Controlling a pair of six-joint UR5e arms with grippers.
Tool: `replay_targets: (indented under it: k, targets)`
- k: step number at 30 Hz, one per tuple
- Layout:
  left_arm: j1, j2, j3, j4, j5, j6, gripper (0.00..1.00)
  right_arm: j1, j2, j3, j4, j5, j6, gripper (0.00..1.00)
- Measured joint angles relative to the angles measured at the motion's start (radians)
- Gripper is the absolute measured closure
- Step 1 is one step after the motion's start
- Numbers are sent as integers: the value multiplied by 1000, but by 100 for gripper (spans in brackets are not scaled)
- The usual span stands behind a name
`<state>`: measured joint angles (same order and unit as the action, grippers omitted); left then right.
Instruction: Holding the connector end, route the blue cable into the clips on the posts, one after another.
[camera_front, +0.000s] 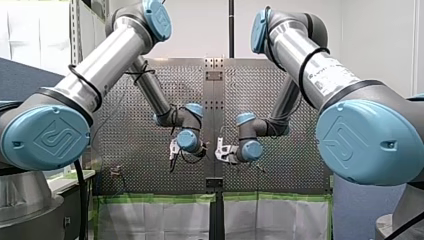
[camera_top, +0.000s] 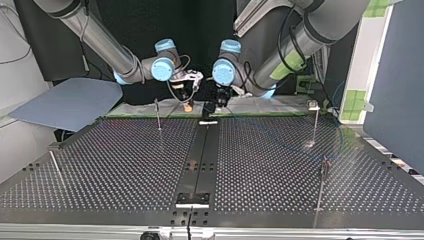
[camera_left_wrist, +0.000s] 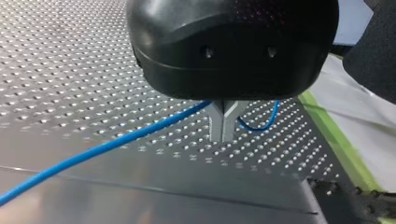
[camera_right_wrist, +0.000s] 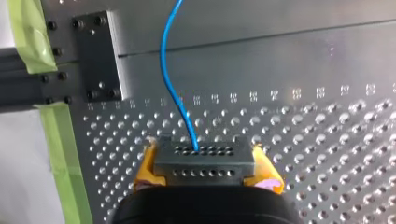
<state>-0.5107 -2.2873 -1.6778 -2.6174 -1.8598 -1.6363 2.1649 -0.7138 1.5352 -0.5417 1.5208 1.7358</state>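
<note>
Tabletop (camera_top: 280, 165): centre strip (camera_top: 200, 160) is landmark.
Posts (camera_top: 158, 114): nearest just off strip, on my right arm's side; rest well apart.
Left pincer (camera_left_wrist: 223, 126): over strip's arm-side end, clenched on cable (camera_left_wrist: 116, 142).
Right pincer (camera_right_wrist: 206, 168): beside strip, clamping connector (camera_right_wrist: 201, 151); cable leaves it straight ahead.
Right arm likely nearer first post.

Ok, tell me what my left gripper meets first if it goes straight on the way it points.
The perforated table. The left gripper points down at it, jaws shut on the blue cable, and nothing else shows under the tips. The gap looks small, though depth is hard to judge.
</note>
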Motion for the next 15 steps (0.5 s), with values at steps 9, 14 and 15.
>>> replay_targets:
  k: [9, 14, 15]
  targets:
    - [-14, -79, 0, 27, 2, 4, 100, -24, 43, 10, -18, -1, -3, 100]
    - [-23, -116, 0, 33, -2, 11, 100, -36, 68, 19, -24, 1, -8, 100]
    - [-25, -120, 0, 38, -2, 8, 100, -39, 70, 21, -27, 2, -8, 100]
